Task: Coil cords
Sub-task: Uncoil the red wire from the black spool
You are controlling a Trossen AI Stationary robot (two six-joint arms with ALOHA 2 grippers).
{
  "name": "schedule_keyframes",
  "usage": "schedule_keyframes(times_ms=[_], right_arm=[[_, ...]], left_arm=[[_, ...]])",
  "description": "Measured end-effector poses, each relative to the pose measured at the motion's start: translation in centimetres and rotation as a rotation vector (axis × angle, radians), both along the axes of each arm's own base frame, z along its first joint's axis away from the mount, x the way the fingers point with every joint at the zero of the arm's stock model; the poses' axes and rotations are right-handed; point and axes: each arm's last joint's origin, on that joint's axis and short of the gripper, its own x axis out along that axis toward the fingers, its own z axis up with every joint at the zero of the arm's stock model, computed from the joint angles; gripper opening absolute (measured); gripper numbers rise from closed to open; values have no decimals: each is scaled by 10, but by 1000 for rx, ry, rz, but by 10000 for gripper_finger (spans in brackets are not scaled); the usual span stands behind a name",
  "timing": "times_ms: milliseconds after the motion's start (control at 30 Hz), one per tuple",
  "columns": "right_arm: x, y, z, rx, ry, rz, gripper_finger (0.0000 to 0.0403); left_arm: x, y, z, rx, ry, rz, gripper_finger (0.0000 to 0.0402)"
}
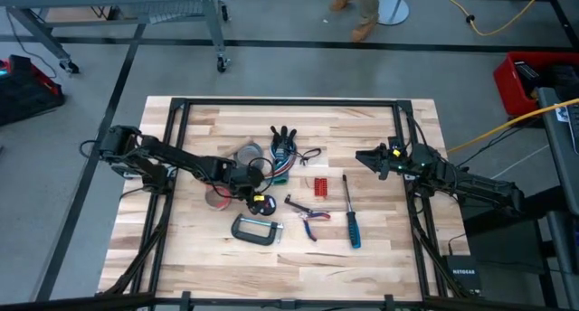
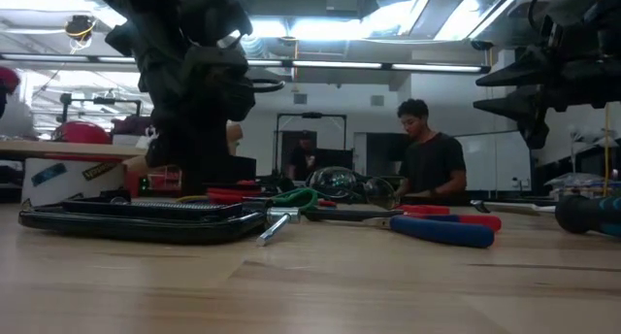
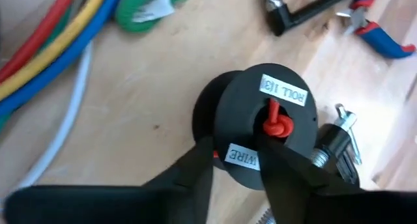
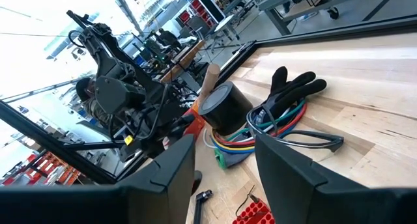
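Near the table's front edge lie a black metal C-clamp (image 1: 257,230), small red-and-blue pliers (image 1: 306,216) and a blue-handled screwdriver (image 1: 350,219). Just behind the clamp, the left gripper (image 3: 236,160) reaches down over a small black plastic spool of red wire (image 3: 264,123). Its two dark fingers sit on each side of the spool, but whether they are squeezing it yet cannot be told. A little farther back lies the bundle of red, yellow, blue and green cords (image 3: 49,38), coiled on the wood beside a grey tape roll (image 1: 248,154) and under a black glove (image 1: 284,139). Off to the side, the right gripper (image 4: 223,165) waits above the table with its fingers spread apart and nothing between them.

How far along the job is cannot be told from the cords: they already lie coiled in a ring.

The left wrist view best shows the spool's white labels and red wire end. The high view shows the whole table at once.
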Motion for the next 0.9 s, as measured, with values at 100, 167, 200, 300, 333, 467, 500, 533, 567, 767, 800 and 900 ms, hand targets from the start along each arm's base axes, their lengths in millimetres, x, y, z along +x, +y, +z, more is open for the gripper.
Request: schedule_keyframes(times_ms=[100, 167, 200, 300, 333, 467, 500, 533, 567, 767, 800, 900], right_arm=[[0, 0, 0, 0, 0, 0, 166], [0, 0, 0, 0, 0, 0, 166], [0, 0, 0, 0, 0, 0, 166], [0, 0, 0, 0, 0, 0, 166], [0, 0, 0, 0, 0, 0, 166], [0, 0, 0, 0, 0, 0, 166], [0, 0, 0, 0, 0, 0, 166], [0, 0, 0, 0, 0, 0, 166], [0, 0, 0, 0, 0, 0, 166], [0, 0, 0, 0, 0, 0, 166], [0, 0, 0, 0, 0, 0, 166], [0, 0, 0, 0, 0, 0, 166]], left_arm=[[0, -1, 1, -12, -8, -17, 45], [1, -1, 1, -19, -13, -20, 16], [1, -1, 1, -19, -13, -20, 9], [1, -1, 1, -21, -12, -22, 9], [1, -1, 1, -23, -11, -24, 7], [0, -1, 2, -38, -12, -32, 3], [0, -2, 2, -49, -10, -39, 3], [0, -2, 2, -54, -9, -42, 3], [0, -2, 2, -56, -8, -41, 2], [0, -2, 2, -76, -4, -29, 15], [0, -2, 2, -77, -4, -29, 24], [-1, -2, 2, -97, 3, -22, 60]])
